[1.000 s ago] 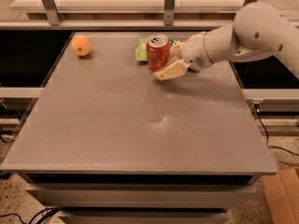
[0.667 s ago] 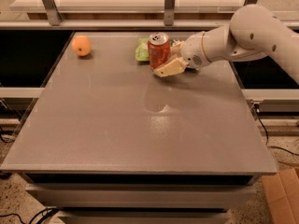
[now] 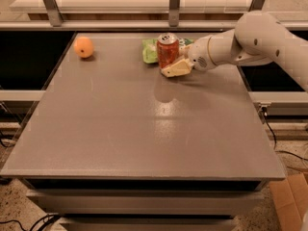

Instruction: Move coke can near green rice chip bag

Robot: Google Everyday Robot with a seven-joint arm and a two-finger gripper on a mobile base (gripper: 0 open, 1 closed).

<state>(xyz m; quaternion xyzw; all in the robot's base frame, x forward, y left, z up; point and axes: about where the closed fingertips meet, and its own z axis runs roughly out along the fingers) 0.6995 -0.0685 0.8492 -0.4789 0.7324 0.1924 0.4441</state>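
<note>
The coke can (image 3: 167,50), orange-red with a silver top, stands upright at the far middle of the grey table (image 3: 144,129). It is right in front of the green rice chip bag (image 3: 149,51) and partly hides it. The bag lies flat by the table's far edge, showing to the can's left and a little to its right. My gripper (image 3: 169,65) reaches in from the right and is opening around the can's lower part. One cream finger (image 3: 176,68) shows against the can's near right side. The other finger is hidden behind the can.
A round orange fruit (image 3: 83,46) sits at the far left corner of the table. My white arm (image 3: 260,37) stretches over the far right edge. A metal rail with posts (image 3: 174,4) runs behind the table. A cardboard box (image 3: 291,198) lies on the floor at lower right.
The gripper has carried the can slightly right and farther back, close against the green bag. The arm has moved a little to the right.
</note>
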